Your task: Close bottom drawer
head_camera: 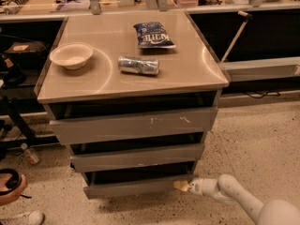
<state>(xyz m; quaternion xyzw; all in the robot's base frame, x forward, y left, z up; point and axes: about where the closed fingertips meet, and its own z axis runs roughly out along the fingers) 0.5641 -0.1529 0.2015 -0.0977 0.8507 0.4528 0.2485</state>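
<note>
The bottom drawer (136,187) is the lowest, narrowest grey front of the cabinet. It stands out only slightly, with a dark gap above it. My gripper (182,186) is low at the right, its pale tip touching the drawer front's right end. The white arm (234,198) runs from there to the bottom right corner. Above are the middle drawer (136,157) and the widest top drawer (133,124) with white scratch marks, both pulled out a little.
On the cabinet top (187,74) lie a white bowl (71,55), a crushed can (138,65) and a blue chip bag (153,34). Dark shelving stands left and right. A person's shoe (26,217) and a round black object (10,179) show at the bottom left. The floor is speckled.
</note>
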